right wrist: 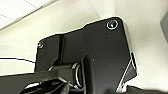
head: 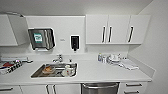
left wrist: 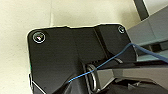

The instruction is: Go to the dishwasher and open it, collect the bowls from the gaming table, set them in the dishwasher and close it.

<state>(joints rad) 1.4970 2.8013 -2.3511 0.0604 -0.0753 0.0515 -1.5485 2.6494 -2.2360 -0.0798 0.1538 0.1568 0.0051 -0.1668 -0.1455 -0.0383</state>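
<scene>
The brushed stainless-steel dishwasher front [head: 100, 88] sat shut under the white counter [head: 92, 72], flanked by white cabinet doors [head: 63, 88] and drawers [head: 132, 88], while open counter lay between the dish-filled steel sink [head: 55, 70] and the crockery cluster [head: 113, 59].

Even, bright overhead light whitens the counter [head: 100, 71] and cabinets [head: 117, 28]; faint shadows lie beneath them. Detail is soft and blocky; wide-angle bending curves the edges. Wrist views are blurred.

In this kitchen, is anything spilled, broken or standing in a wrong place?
Nothing stands out. Dishes lie in the sink, and bottles and dishes stand on the counter by the wall. The dishwasher under the counter is closed.
</scene>
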